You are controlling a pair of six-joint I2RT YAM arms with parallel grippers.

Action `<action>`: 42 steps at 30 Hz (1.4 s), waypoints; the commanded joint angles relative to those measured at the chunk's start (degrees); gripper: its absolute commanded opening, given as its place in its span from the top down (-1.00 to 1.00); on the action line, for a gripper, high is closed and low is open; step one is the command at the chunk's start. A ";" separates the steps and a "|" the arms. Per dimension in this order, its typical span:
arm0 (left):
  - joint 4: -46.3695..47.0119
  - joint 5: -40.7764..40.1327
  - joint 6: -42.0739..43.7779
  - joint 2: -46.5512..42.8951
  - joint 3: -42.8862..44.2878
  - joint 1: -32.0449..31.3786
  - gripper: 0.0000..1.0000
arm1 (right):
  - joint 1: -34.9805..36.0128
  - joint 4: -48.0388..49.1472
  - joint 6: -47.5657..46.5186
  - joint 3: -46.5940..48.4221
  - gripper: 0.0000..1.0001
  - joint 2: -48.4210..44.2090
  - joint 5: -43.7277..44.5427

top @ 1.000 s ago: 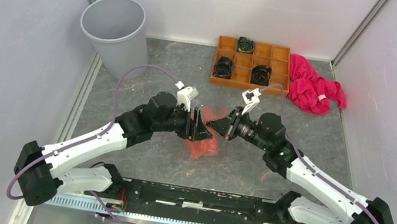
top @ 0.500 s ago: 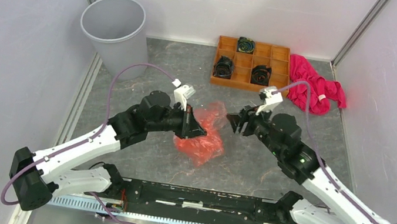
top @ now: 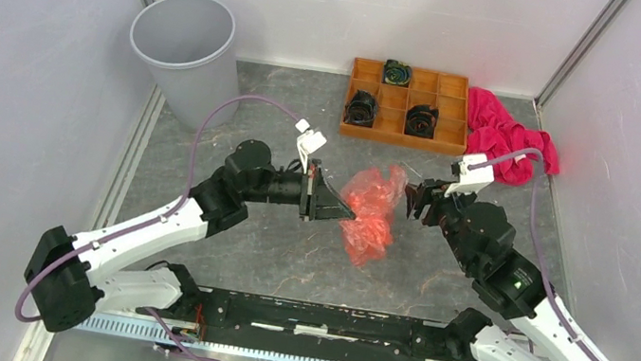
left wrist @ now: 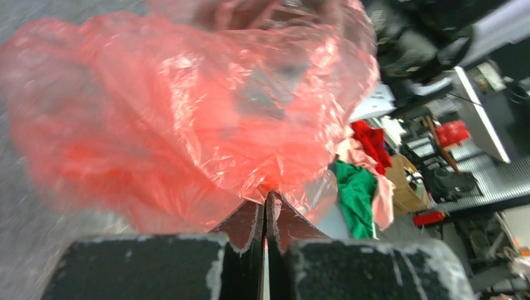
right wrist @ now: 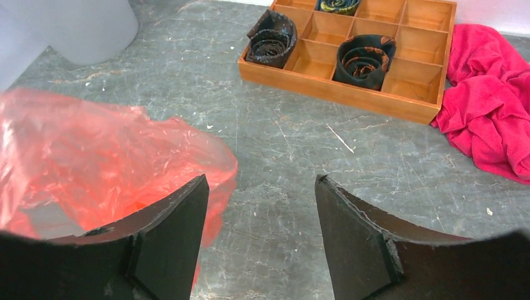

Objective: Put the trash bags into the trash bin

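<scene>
One bag (top: 371,215), one bin (top: 190,75), two pincers. The bag is thin, crinkled, translucent red-orange, bunched in a loose mass over the middle of the desk (top: 286,128); whether its lower end touches the surface is unclear. The left pincer (top: 348,213) is clamped on a fold of the bag, jaws pressed together. The right pincer (top: 409,203) gapes just beside the bag, holding nothing. The grey bin stands upright at the far left corner, well apart from the bag. One tray (top: 399,140) holds three dark rolls (top: 362,107); one pink cloth (top: 500,140) lies beside it.
</scene>
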 commanded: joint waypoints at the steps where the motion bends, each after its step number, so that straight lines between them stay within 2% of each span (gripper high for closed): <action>1: -11.02 -6.17 6.91 -3.43 -7.12 5.77 0.81 | -0.10 0.40 -0.91 -0.18 -0.41 1.11 -0.36; 3: -19.58 -12.71 7.19 -3.61 -11.59 11.82 0.70 | -0.04 1.28 -0.86 -1.30 -0.43 2.16 -2.27; 5: -24.33 -13.09 6.31 -2.77 -15.61 18.97 0.70 | -0.04 2.19 -0.89 -2.67 -0.44 3.63 -4.67; 7: -25.00 -11.84 4.27 -3.17 -19.48 23.55 0.63 | -0.08 3.40 -0.80 -3.90 -0.45 5.72 -7.84; 9: -23.39 -10.52 1.17 -5.47 -22.00 24.32 0.43 | -0.11 4.68 -0.42 -4.91 -0.46 8.19 -11.30; 12: -24.14 -12.44 -1.64 -11.12 -22.94 24.34 -0.13 | -0.05 6.64 -0.28 -5.53 -0.49 12.92 -17.32; 15: -27.90 -16.18 -2.36 -16.29 -21.74 24.33 -0.55 | -0.02 9.49 0.23 -5.88 -0.53 17.44 -24.34; 17: -31.86 -18.81 -2.37 -19.11 -20.34 24.36 -0.72 | -0.02 12.25 1.25 -5.80 -0.55 20.94 -30.25; 20: -36.79 -23.88 -2.95 -22.43 -19.02 24.34 -0.81 | 0.46 17.62 3.23 -4.96 -0.56 25.52 -35.81; 23: -39.18 -28.73 -5.58 -25.89 -19.89 24.29 -0.81 | 2.74 20.43 3.51 -1.13 -0.57 31.64 -36.27; 25: -39.88 -30.25 -8.08 -27.51 -21.35 24.32 -0.71 | 4.63 20.84 2.78 3.16 -0.57 36.31 -35.92; 30: -40.09 -30.48 -12.45 -29.99 -25.15 24.25 -0.29 | 8.23 18.48 0.73 13.45 -0.54 48.24 -32.70; 37: -39.79 -31.59 -14.44 -31.49 -27.59 24.30 0.13 | 10.51 10.16 -5.59 27.04 -0.54 62.00 -17.49; 42: -39.85 -32.17 -13.69 -31.08 -28.36 24.26 0.40 | 10.45 7.25 -10.57 33.69 -0.51 69.05 -17.10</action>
